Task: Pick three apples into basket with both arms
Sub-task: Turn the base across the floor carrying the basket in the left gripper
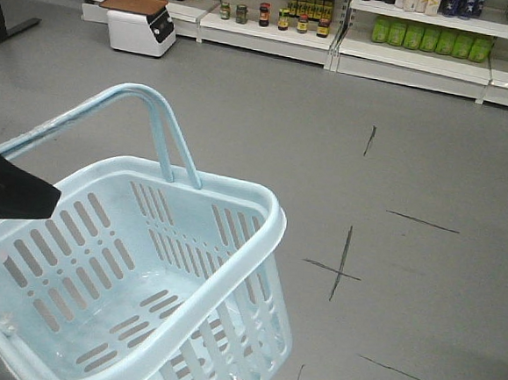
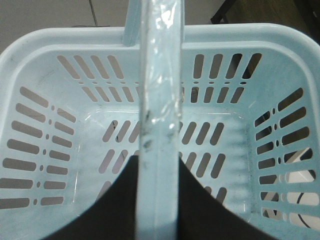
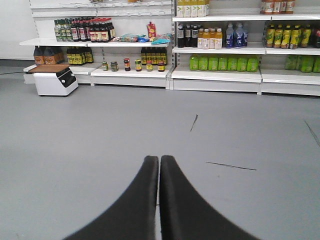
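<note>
Directly under the left pincer, hanging the empty basket, light, stiff, probably swinging, by clamping its thin handle mid-bar; pressing the right pincer together on nothing; seeing no apples.

The basket ran off the bottom and left edges of the front view, so its near corners were lost. A dark piece of the left arm came in from the left edge, with too little shown to make out a gripper. In the left wrist view the handle covered a strip of the basket's floor and the inner edges of the fingers of the left gripper. The bottom edge cut off their bases, and also those of the right gripper. Labels on the shelf bottles were too small to read.
</note>
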Robot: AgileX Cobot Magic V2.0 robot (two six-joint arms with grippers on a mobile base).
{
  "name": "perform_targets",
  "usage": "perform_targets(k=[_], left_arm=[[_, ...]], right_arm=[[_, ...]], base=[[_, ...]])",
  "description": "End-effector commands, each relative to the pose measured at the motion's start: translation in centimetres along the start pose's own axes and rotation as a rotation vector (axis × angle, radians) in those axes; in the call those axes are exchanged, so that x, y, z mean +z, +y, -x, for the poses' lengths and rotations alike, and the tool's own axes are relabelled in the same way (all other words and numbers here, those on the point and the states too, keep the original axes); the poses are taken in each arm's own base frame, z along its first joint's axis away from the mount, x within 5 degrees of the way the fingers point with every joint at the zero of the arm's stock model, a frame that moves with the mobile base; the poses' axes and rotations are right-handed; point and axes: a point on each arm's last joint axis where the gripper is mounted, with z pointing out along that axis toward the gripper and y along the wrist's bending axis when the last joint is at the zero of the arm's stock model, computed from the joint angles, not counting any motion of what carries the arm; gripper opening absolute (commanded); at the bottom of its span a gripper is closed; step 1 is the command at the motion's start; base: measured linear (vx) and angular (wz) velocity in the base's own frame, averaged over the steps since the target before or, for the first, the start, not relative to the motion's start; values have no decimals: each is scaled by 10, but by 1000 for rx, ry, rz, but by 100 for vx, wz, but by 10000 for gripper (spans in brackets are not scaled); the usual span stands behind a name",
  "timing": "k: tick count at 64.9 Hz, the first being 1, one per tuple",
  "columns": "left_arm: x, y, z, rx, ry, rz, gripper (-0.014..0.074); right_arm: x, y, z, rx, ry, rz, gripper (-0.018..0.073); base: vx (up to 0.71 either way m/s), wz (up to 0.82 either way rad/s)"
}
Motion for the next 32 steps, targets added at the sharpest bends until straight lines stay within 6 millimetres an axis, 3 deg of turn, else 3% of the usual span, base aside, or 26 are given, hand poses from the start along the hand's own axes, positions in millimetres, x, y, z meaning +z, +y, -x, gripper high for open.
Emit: perform_targets(k=[1, 32], left_arm=[[-10, -8, 8, -10, -102, -36, -8], [-10, -8, 8, -10, -102, -36, -8]], right_arm=[[0, 0, 3, -7, -70, -3, -4], [0, 0, 3, -7, -70, -3, -4]], base=[[12, 6], [14, -2]])
